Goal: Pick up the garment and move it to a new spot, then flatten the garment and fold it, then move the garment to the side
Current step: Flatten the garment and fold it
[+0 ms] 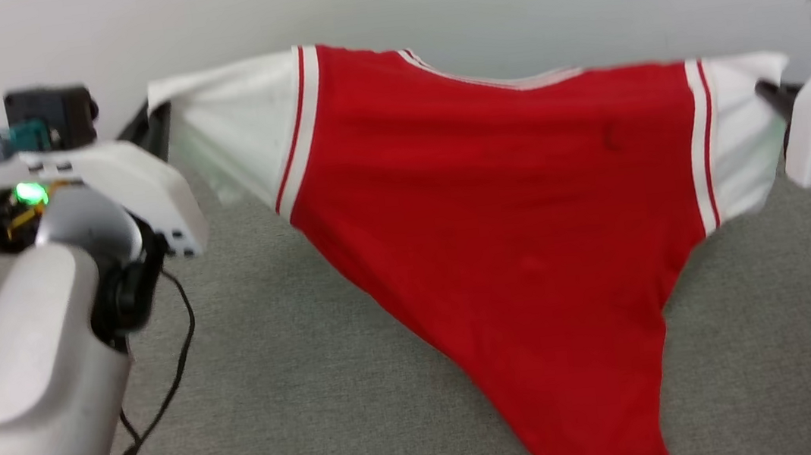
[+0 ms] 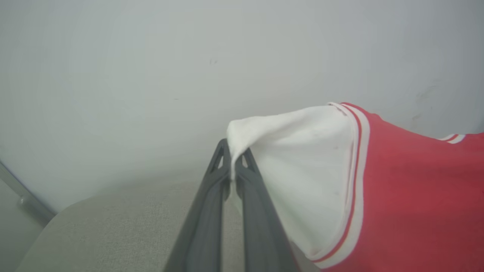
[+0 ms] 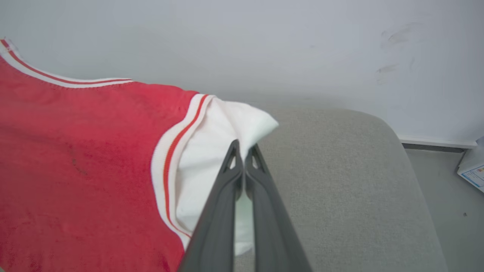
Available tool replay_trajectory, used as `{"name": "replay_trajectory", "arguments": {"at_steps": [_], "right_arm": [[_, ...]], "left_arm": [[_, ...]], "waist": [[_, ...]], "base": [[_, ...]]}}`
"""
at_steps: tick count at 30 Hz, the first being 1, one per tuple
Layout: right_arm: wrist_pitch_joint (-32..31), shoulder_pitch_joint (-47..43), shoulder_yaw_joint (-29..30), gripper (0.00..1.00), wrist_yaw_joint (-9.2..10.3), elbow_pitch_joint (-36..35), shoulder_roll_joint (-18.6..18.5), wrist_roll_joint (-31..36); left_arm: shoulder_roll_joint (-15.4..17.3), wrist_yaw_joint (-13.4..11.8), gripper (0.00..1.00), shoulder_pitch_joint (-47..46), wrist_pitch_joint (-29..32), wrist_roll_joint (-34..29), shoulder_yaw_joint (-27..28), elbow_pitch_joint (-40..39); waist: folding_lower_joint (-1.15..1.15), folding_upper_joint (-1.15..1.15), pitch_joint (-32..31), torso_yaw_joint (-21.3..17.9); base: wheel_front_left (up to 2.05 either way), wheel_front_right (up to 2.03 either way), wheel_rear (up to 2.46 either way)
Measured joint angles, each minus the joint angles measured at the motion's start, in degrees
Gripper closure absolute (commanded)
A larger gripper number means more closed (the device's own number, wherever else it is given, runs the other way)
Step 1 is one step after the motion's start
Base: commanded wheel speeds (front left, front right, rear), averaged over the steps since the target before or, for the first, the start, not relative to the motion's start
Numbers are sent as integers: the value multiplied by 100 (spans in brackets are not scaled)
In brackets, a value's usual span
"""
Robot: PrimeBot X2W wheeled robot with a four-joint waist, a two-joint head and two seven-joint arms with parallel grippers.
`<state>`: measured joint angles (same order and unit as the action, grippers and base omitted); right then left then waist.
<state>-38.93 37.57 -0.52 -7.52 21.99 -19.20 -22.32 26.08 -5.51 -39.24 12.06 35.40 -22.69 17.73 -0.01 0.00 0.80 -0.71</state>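
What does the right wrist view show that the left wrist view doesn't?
Right wrist view: right gripper shut on one white sleeve tip of the garment, plus floor and a white box corner. Left wrist view: left gripper shut on the other sleeve tip, and a grey bar at lower left. Both: the red garment, the grey table, pale wall behind.
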Motion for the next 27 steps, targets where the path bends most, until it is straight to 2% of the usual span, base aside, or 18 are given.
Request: {"name": "replay_trajectory", "arguments": {"at_steps": [7, 12, 17, 21, 27], "right_arm": [[639, 1276, -398, 100, 0, 500, -93, -20], [1235, 2368, -430, 100, 1, 823, -85, 101], [1738, 3465, -354, 100, 1, 1091, -24, 287], [2141, 4257, -341, 100, 0, 1244, 71, 318], [2653, 5203, -415, 100, 0, 1582, 94, 347]], "left_arm": [[-191, 201, 100, -1385, -374, -138, 75, 931], [-316, 271, 100, -2512, -783, -225, 202, 1502], [-283, 393, 100, -3705, -1210, -352, 327, 1957], [-110, 492, 100, -4576, -1490, -499, 391, 2140], [-42, 604, 100, -5465, -1735, -547, 458, 2417]], "waist": [[0, 0, 288, -60], [0, 0, 727, -93], [1, 0, 1288, -132], [1, 0, 1767, -194], [2, 0, 2511, -308]], "base": [[0, 0, 0], [0, 0, 0], [0, 0, 0], [0, 0, 0], [0, 0, 0]]}}
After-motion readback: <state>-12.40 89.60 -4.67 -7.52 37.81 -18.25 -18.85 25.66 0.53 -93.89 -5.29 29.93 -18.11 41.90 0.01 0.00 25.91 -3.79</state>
